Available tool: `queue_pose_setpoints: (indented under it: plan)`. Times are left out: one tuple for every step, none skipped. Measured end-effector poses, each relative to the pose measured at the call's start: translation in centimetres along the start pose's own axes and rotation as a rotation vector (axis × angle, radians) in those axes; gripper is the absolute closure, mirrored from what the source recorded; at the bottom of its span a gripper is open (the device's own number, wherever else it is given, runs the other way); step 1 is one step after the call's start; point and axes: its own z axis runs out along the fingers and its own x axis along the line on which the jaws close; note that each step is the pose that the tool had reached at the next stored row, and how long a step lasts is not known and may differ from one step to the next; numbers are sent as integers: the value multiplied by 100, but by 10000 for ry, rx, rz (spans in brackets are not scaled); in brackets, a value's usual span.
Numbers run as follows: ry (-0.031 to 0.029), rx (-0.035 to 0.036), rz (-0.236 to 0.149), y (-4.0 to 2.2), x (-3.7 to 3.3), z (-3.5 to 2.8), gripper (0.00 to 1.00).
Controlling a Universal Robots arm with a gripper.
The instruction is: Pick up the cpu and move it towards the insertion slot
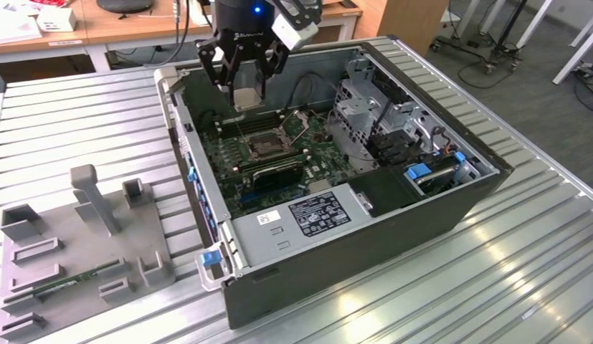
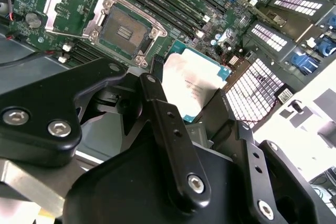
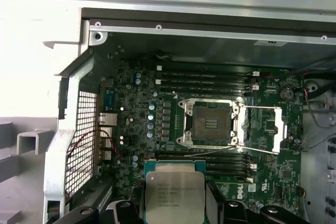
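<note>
**Above the open computer case, cpu held in my gripper**

Upper middle of the exterior view: my gripper [image 1: 247, 87] is closed on the cpu [image 1: 247, 98], fingers [image 2: 167, 129] clamping its two opposite edges. The square chip lies flat, pale top facing my wrist cameras [image 3: 174, 196], so it has no long axis. It hangs above the green motherboard [image 1: 301, 161], near the insertion slot [image 3: 211, 124] but not over it. The slot's metal frame [image 3: 262, 129] stands open beside the black memory slots [image 3: 205, 80]. The grey tray [image 1: 47, 272] lies at lower left.

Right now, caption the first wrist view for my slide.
Claw holding cpu above the motherboard, short of the open slot.
</note>
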Motion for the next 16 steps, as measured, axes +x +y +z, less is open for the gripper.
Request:
queue_pose_setpoints:
  plan:
    - [-2,-2,0,0,0,3,45]
    - [-2,-3,0,0,0,7,45]
    - [-2,-3,0,0,0,9,45]
    - [-2,-3,0,0,0,11,45]
    - [-2,-3,0,0,0,13,45]
    - [-2,-3,0,0,0,15,45]
    - [-2,-2,0,0,0,17,45]
    - [-2,-3,0,0,0,19,45]
    - [-3,-4,0,0,0,23,45]
    - [-3,-4,0,0,0,26,45]
    - [-3,-3,0,-1,0,29,45]
    - [-2,-3,0,-1,0,33,45]
    - [-2,-3,0,-1,0,38,45]
    - [-2,-3,0,-1,0,43,45]
    - [-2,-2,0,-1,0,49,45]
    - [-2,-3,0,-1,0,54,45]
